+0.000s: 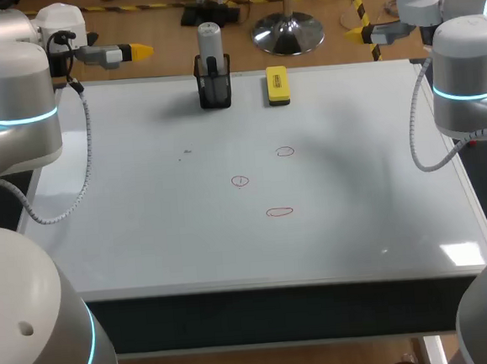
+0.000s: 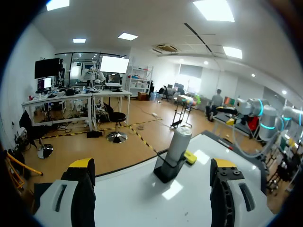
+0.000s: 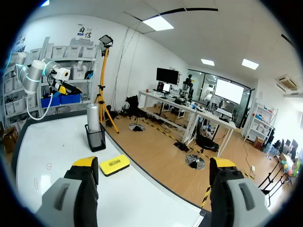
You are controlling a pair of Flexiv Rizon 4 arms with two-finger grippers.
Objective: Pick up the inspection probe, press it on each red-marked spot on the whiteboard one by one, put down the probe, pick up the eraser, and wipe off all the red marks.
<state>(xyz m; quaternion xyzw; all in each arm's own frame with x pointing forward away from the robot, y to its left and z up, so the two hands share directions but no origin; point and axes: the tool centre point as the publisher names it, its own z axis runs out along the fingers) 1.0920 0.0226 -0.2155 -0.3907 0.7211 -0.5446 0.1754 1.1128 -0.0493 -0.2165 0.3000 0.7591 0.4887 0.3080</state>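
The whiteboard (image 1: 146,232) is lying flat under both arms. 3 red marks are sitting on it, well short of either pincer and roughly midway between them. The nearest mark (image 1: 280,212) is an oval. The second mark (image 1: 240,180) is lying a little farther on, toward the left pincer's side. The third mark (image 1: 285,152) is the closest to the pincers.

Farther on, a black holder (image 1: 214,87) is standing by the board's far edge, between the 2 pincers and nearer the left one. The probe (image 1: 209,41), a grey cylinder, is standing upright in it. The eraser (image 1: 277,86), yellow, is lying flat just beside the holder, on the right pincer's side and apart from it.

The left pincer (image 1: 139,49) is hanging just past the far edge, released, its fingers (image 2: 78,189) standing wide with nothing between them. In its wrist view the probe is rising ahead of it, in line with the gap, and the eraser is peeking out just behind the holder.

The right pincer (image 1: 353,32) is hanging past the same edge, facing the left one. It is also released, its fingers (image 3: 78,194) spread and grasping nothing. In its wrist view the eraser is lying just ahead of one finger, and the holder with the probe is standing beyond it.
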